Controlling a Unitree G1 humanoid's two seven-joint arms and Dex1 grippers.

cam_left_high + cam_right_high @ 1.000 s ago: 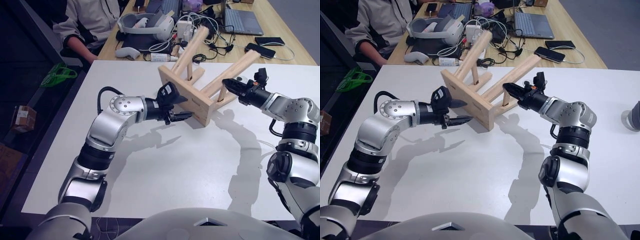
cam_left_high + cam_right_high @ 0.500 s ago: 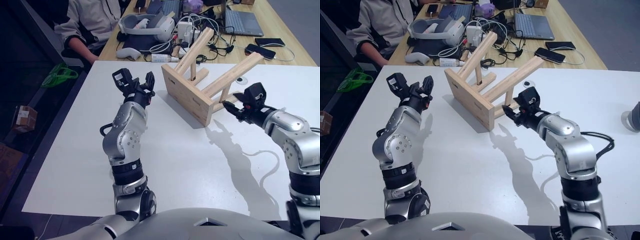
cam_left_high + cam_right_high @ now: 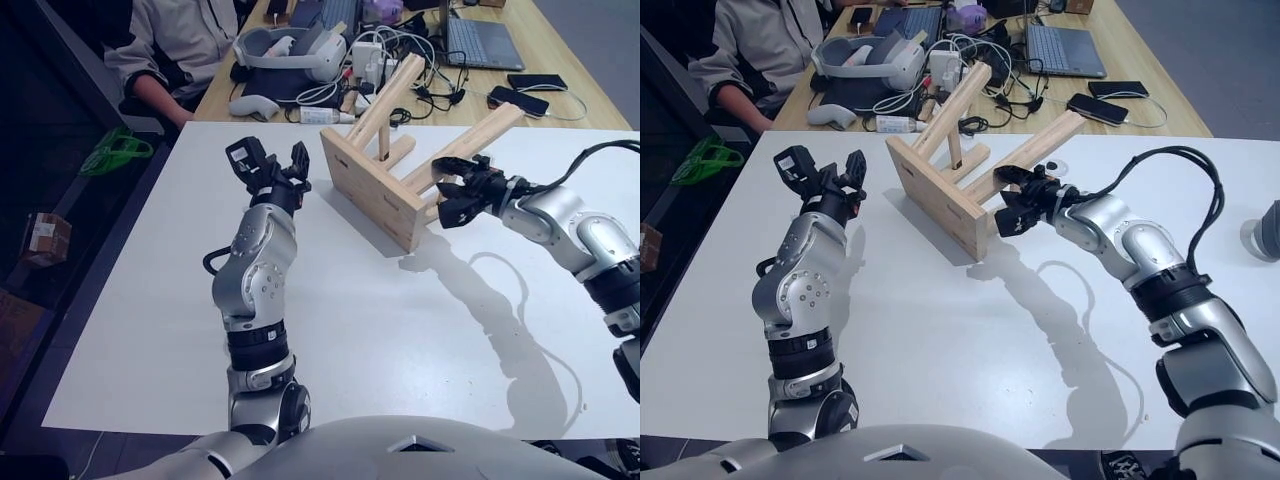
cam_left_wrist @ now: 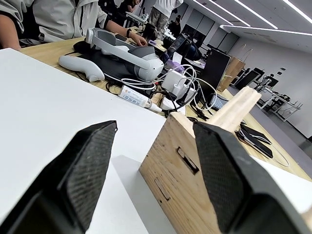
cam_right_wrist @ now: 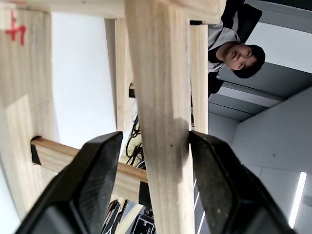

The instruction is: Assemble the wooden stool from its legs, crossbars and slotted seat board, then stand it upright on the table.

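The wooden stool [image 3: 372,190] lies on its side on the white table [image 3: 340,330], its seat board [image 3: 935,198] standing on edge and its legs pointing toward the far right. My left gripper [image 3: 270,160] is raised to the left of the seat board, open and holding nothing; in the left wrist view its dark pads [image 4: 90,168] frame the slotted board [image 4: 178,168] a little way ahead. My right gripper [image 3: 1018,205] is at the nearer leg [image 3: 470,145], close to the seat. In the right wrist view its fingers [image 5: 100,185] press both sides of that leg [image 5: 156,97].
Behind the table is a wooden desk [image 3: 575,85] with a white headset [image 3: 290,50], a controller [image 3: 252,106], cables, a laptop [image 3: 480,40] and phones [image 3: 525,98]. A person sits at the far left. A pale round object [image 3: 1265,232] lies at the table's right edge.
My left gripper swung away from the seat board, up and to the left, and now stands still. My right gripper backed off the leg, then returned and closed on it nearer the seat.
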